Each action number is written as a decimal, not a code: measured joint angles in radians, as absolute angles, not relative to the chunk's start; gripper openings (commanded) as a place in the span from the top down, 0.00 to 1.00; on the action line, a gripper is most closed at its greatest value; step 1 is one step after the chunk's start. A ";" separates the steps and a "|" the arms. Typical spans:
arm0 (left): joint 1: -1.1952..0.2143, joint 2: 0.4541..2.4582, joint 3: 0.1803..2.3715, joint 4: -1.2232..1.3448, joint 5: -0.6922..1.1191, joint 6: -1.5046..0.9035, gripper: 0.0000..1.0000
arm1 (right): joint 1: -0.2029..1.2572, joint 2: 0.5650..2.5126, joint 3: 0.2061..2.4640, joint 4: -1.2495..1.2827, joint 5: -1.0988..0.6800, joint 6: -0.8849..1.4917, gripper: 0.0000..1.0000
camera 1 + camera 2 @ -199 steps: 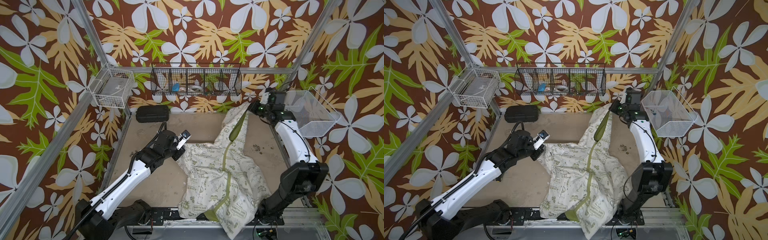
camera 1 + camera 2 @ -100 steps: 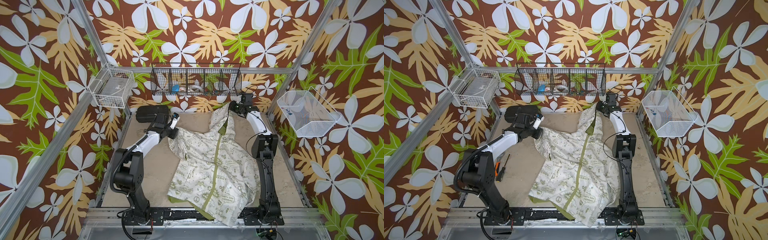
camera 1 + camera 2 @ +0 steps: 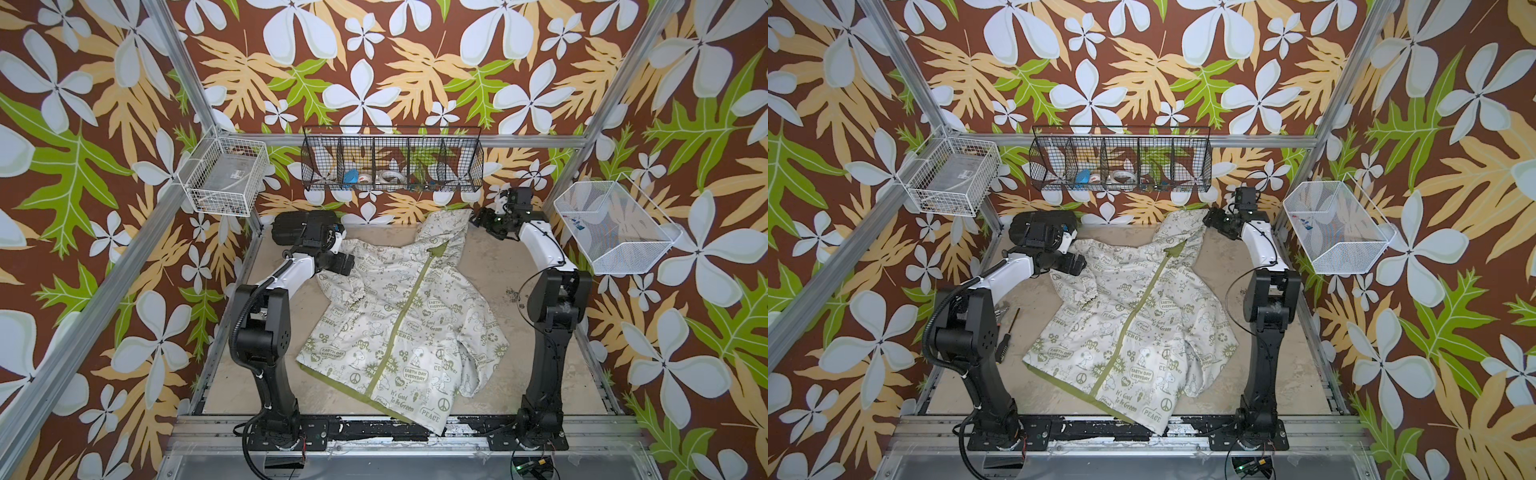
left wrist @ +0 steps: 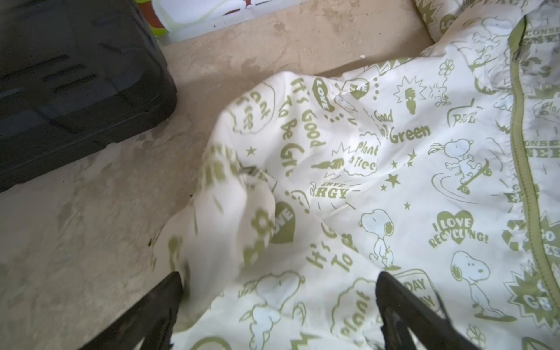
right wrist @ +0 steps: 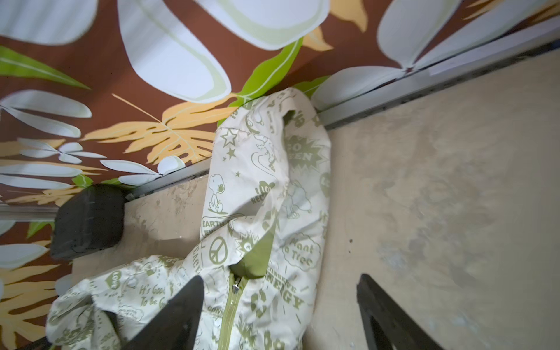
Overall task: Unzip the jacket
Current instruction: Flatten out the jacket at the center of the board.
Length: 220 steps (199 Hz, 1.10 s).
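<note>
The jacket [image 3: 399,357] lies front-up on the counter [image 3: 286,345] and fills the middle of both top views. Its hood [image 3: 451,226] points to the upper centre and its hem to the lower centre.

The green zipper [image 3: 397,328] runs as one closed line from hem to collar, with the two front panels meeting all along it. In the right wrist view the metal slider [image 5: 235,285] sits at the head of the track, just under a folded flap of green lining [image 5: 253,260]. By that, none of the unzipping is done. What does look done is the laying out: the front is spread flat enough for the track to be reached.

The left fingers [image 4: 403,312] stand wide apart and empty over the rumpled cloth of the jacket's shoulder, at centre left in a top view. The right fingers [image 5: 178,321] are also well apart and hold nothing. They are by the hood, right of upper centre, one over cloth beside the zipper and the other over bare counter.

The whole pull is left: take the slider, steady the collar, and draw the slider down to the hem.
</note>
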State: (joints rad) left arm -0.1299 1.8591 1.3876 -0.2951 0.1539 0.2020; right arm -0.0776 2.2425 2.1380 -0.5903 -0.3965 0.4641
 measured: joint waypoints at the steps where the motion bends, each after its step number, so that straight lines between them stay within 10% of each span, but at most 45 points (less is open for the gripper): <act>1: -0.130 1.856 1.385 -0.295 0.152 0.201 0.00 | -0.081 2.236 2.134 -0.593 -0.397 0.464 0.21; 130: -0.137 1.398 1.064 -0.359 0.046 -0.219 0.02 | -0.144 1.165 0.875 -0.811 -0.384 0.682 0.24; 195: -0.142 1.378 1.013 -0.387 0.066 -0.305 0.03 | -0.145 1.050 0.574 -0.788 -0.361 0.737 0.31; 220: -0.145 1.390 1.012 -0.387 0.072 -0.309 0.03 | -0.145 1.108 0.532 -0.730 -0.344 0.745 0.53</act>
State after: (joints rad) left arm -0.1448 1.3899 1.0119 -0.3870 0.0719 -0.3092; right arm -0.1452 1.1080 0.5316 -0.7303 -0.3443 0.7448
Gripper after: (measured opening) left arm 0.968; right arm 0.600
